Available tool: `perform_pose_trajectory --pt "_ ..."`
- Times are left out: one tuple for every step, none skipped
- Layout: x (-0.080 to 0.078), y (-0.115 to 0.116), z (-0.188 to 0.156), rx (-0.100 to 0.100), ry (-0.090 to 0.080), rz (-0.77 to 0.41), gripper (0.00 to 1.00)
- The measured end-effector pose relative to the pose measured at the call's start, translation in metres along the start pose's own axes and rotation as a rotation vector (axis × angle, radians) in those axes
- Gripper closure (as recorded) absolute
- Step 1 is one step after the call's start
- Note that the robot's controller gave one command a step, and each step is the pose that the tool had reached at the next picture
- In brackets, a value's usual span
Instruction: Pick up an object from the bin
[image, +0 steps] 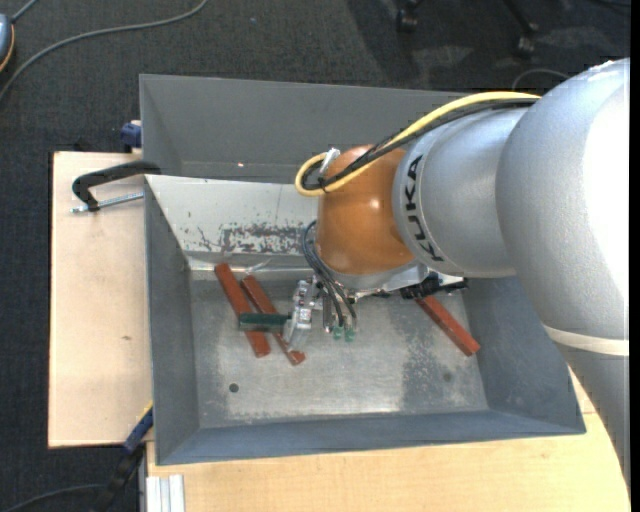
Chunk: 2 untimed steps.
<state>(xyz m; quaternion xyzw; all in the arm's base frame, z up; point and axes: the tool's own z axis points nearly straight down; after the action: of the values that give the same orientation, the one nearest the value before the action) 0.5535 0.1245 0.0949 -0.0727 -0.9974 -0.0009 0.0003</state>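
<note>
Apparently mid-approach, the gripper (322, 318) hovers beside two red-brown sticks (236, 292); clenched or released, I cannot tell; next it must straddle one.

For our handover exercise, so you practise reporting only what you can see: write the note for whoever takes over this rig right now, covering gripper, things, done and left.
Gripper: low over the middle of the bin.
Things: two red-brown sticks with a dark green piece across them, just left of it; a third red-brown stick at right.
Done: no thing lifted yet.
Left: grasp one, lift it out.
</note>
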Motion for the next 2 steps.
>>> perform_pose_trajectory --pt "0.009 -0.013 -0.104 -0.004 -0.012 0.061 1.0" --pt "-0.008 -0.043 -0.055 0.002 0.001 0.232 1.0"
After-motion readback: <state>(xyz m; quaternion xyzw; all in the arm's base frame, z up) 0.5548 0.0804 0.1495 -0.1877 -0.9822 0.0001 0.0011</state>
